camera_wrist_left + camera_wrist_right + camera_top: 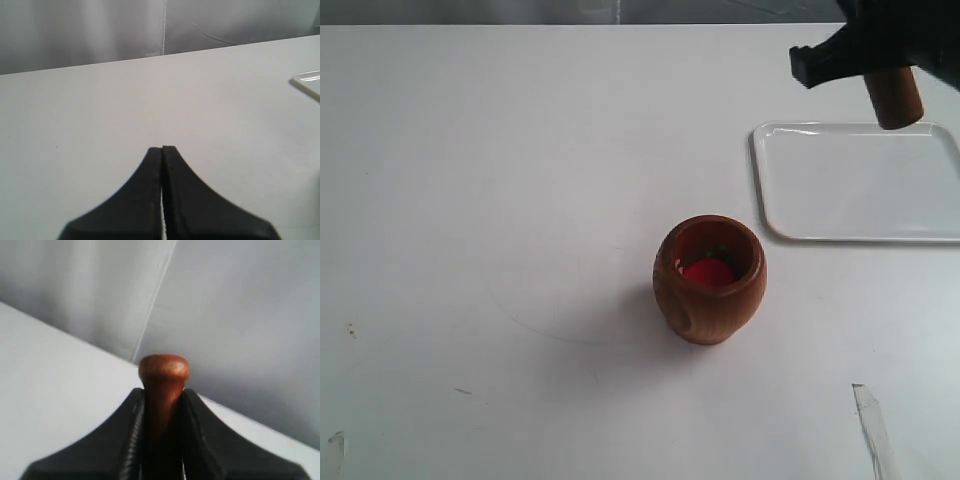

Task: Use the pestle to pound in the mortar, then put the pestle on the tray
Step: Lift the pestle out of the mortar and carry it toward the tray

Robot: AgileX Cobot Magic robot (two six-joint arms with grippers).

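Table (470, 200): pestle (895, 95) in right end effector (163, 393)

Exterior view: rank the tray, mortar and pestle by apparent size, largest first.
1. tray
2. mortar
3. pestle: only its thick end shows, held up off the table, so its apparent size may mislead.

The mortar (709, 280) stands on the bench (470, 200), open surface to its left. The tray (860, 185) lies close by; above its far edge hangs the pestle (895, 95).

Left gripper (162, 148) closed; right gripper (162, 393) raised, clamping pestle (164, 369).
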